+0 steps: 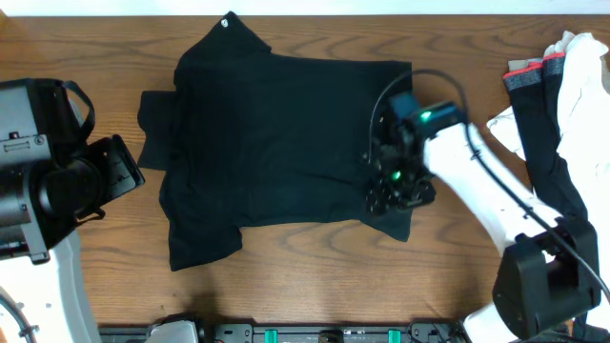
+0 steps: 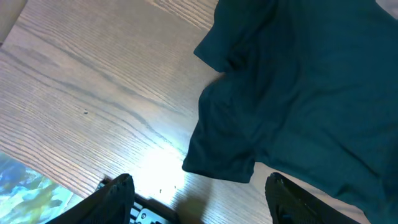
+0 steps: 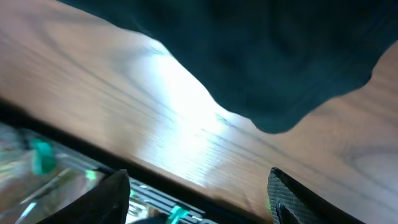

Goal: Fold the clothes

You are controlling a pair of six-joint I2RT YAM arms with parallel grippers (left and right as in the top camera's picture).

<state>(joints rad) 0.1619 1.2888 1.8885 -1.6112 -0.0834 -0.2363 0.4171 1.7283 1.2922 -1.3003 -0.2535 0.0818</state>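
Overhead view. Black short-sleeved T-shirt [image 1: 276, 143] spread nearly flat across the middle of the wooden table [image 1: 95, 57]. Small white neck label [image 1: 227, 23] at the tip nearest the far edge; one sleeve [image 1: 157, 119] reaching out toward the left arm; lower corner on that side drooping toward the near edge.

Left gripper [image 1: 114, 173] over bare wood just beside that sleeve, clear of the cloth. Right gripper [image 1: 396, 195] above the opposite edge of the shirt, close to its near corner; contact with the fabric not discernible from above.

Left wrist view. Two dark fingers [image 2: 121, 199] set wide apart at the bottom of the frame, jaws released, nothing between them. Pale wood grain below, a folded edge of the shirt ahead.

Right wrist view, blurred. Fingers [image 3: 112, 199] likewise spread, jaws released and holding nothing. Rounded corner of the black fabric lying on the wood beyond them.

At the right-arm end of the table, apart from the T-shirt: black garment with a grey-and-red band [image 1: 534, 124], and beside it a white cloth [image 1: 586, 67].
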